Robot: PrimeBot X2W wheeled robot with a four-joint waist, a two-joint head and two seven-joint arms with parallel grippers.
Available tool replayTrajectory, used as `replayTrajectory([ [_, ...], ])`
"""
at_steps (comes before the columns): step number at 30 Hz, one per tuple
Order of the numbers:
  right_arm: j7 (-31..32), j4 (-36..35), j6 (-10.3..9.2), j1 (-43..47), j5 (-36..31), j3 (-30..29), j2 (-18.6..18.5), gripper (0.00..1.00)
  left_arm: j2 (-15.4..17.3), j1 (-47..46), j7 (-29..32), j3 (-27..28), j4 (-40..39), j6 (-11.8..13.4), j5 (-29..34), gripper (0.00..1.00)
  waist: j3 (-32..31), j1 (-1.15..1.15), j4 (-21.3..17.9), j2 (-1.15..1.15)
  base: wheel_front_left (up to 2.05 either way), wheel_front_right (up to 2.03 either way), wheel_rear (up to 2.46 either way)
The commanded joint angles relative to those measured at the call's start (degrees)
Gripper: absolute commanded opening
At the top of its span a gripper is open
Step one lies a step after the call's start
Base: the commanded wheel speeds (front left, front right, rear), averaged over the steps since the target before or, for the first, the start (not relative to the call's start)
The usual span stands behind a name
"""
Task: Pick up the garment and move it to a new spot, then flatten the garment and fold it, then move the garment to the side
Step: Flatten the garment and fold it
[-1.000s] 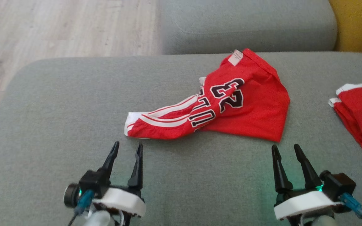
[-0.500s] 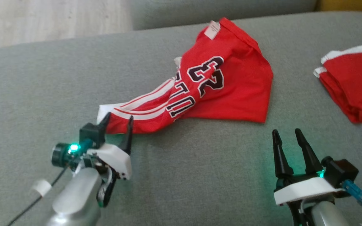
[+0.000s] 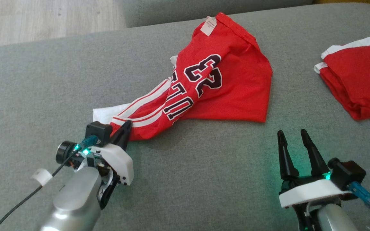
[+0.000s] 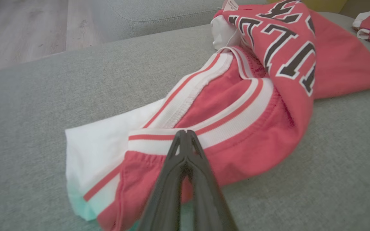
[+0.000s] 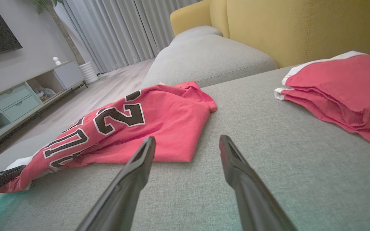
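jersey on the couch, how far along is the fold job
Early. Done: nothing finished; the jersey lies crumpled and twisted on the grey couch. In hand: the left gripper looks shut on its striped hem, the start of the pick-up. The right gripper hangs open above the couch, apart from the cloth. Left: lifting and moving it, flattening, folding, setting it aside.

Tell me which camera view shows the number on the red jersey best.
The head view: the number 23 on the jersey shows most fully, though creased. The right wrist view catches it at a slant, one digit partly hidden. The left wrist view cuts it off at the top edge.
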Motion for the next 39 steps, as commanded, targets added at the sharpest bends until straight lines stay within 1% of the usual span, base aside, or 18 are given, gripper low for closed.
replayTrajectory([
  [1,-0.6,-1.5,-0.04,-1.9,0.2,1.3,-0.3,1.0,1.3,-2.7,0.0,1.2,-1.3,-0.5,-0.6,0.0,-0.5,0.0,0.2,0.0,0.0,0.0,0.0],
  [6,-0.6,-1.3,-0.04,-1.4,0.4,1.3,-0.3,1.0,1.7,-2.2,-0.5,1.0,-2.3,-1.4,-1.8,0.0,-1.9,0.0,0.7,0.0,0.0,0.0,0.0],
  [10,-0.6,-1.6,-0.04,-1.3,0.6,1.7,-0.3,1.0,2.9,-2.5,-2.5,1.3,-3.3,0.0,-0.9,0.0,-2.8,0.0,1.0,0.0,0.0,0.0,0.0],
  [11,-0.6,-2.0,-0.04,-1.2,0.8,1.7,-0.3,1.0,3.1,-2.3,-4.5,2.1,-4.3,1.1,-1.0,0.0,-3.4,0.0,1.2,0.0,0.0,0.0,0.0],
  [14,-0.6,-2.3,-0.04,-0.8,0.8,1.4,-0.3,1.0,3.0,-1.1,-7.9,3.6,-6.2,3.6,-1.4,0.0,-4.7,0.0,1.9,0.0,0.0,0.0,0.0],
  [15,-0.6,-2.3,-0.04,-0.8,0.8,1.4,-0.3,1.0,3.0,-1.1,-7.9,3.6,-6.2,3.6,-1.4,0.0,-4.7,0.0,1.9,0.0,0.0,0.0,0.0],
  [18,-0.6,-2.7,-0.04,-0.1,0.8,0.9,-0.3,1.0,2.7,1.5,-10.2,5.4,-8.7,6.1,-2.2,0.0,-6.2,0.0,3.0,0.0,0.0,0.0,0.0],
  [22,-0.6,-3.7,-0.04,1.0,0.8,0.4,-0.3,1.0,2.1,7.0,-11.9,7.8,-13.5,9.2,-3.1,0.0,-8.1,0.0,4.8,0.0,0.0,0.0,0.0],
  [23,-0.6,-4.0,-0.04,1.3,0.8,0.4,-0.3,1.0,1.9,8.7,-12.1,8.3,-14.9,9.9,-3.3,0.17,-8.5,0.0,5.3,0.0,0.0,0.0,0.0],
  [24,-0.6,-4.2,-0.04,1.6,1.0,0.5,-0.3,1.0,1.6,10.4,-12.2,8.9,-16.2,10.7,-3.4,0.82,-8.8,0.0,5.7,0.0,0.0,0.0,0.0],
  [25,-0.6,-4.3,-0.04,1.9,0.7,0.5,-0.3,1.0,1.4,11.9,-12.3,9.2,-17.5,11.3,-3.2,1.0,-9.1,0.0,6.2,0.0,0.0,0.0,0.0],
  [29,-0.6,-4.5,-0.04,3.0,-0.2,0.3,-0.3,1.0,0.3,17.7,-12.4,9.8,-21.8,12.8,-2.1,1.0,-10.0,0.0,7.6,0.0,0.0,0.0,0.0],
  [32,-0.6,-4.5,-0.04,3.3,-0.4,0.2,-0.3,1.0,-1.1,21.5,-12.5,11.1,-24.4,13.2,-1.3,1.0,-10.1,0.0,7.9,0.0,0.0,0.0,0.0],
  [35,-0.6,-4.4,-0.04,3.2,-0.4,0.3,-0.3,1.0,-1.5,22.1,-12.5,11.4,-24.8,12.7,-0.4,1.0,-10.0,0.0,7.7,0.0,0.0,0.0,0.0],
  [39,-0.6,-4.2,-0.04,2.9,-0.6,0.7,-0.3,1.0,-1.0,20.8,-12.2,11.2,-23.2,11.3,-0.1,1.0,-9.4,0.0,6.7,0.0,0.0,0.0,0.0],
])
